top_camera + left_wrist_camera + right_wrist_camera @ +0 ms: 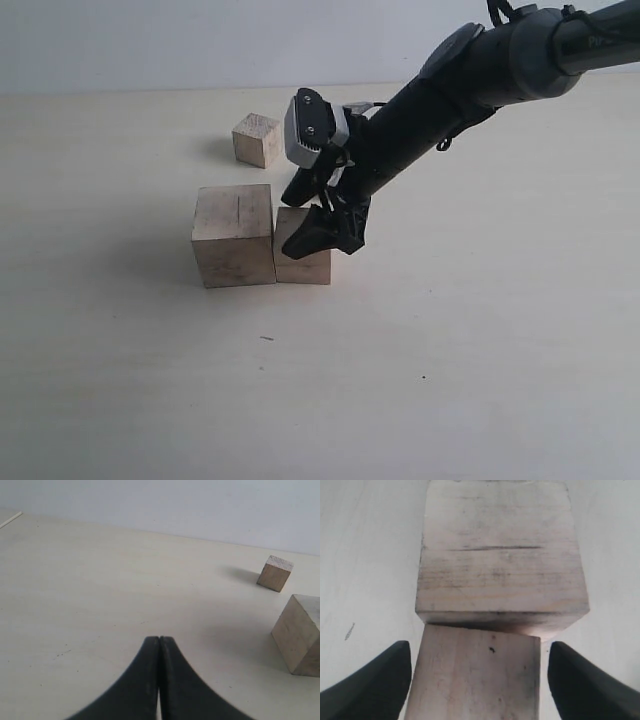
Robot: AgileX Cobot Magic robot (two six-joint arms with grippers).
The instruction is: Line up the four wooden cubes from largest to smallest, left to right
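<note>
The largest wooden cube (233, 235), with a dark crack line on top (500, 555), stands mid-table. A smaller cube (303, 262) sits against its right side. My right gripper (312, 212) is open and straddles this smaller cube (475, 680), one finger on each side with narrow gaps showing. A still smaller cube (257, 139) stands alone farther back. The left wrist view shows that back cube (275, 573) and the largest cube (300, 635). My left gripper (159, 639) is shut and empty, well above bare table. The fourth cube is out of view.
The pale tabletop (450, 380) stretches wide on all sides. The dark right arm (470, 80) reaches in from the upper right across the back of the scene. A pale wall (150, 40) lies behind the table.
</note>
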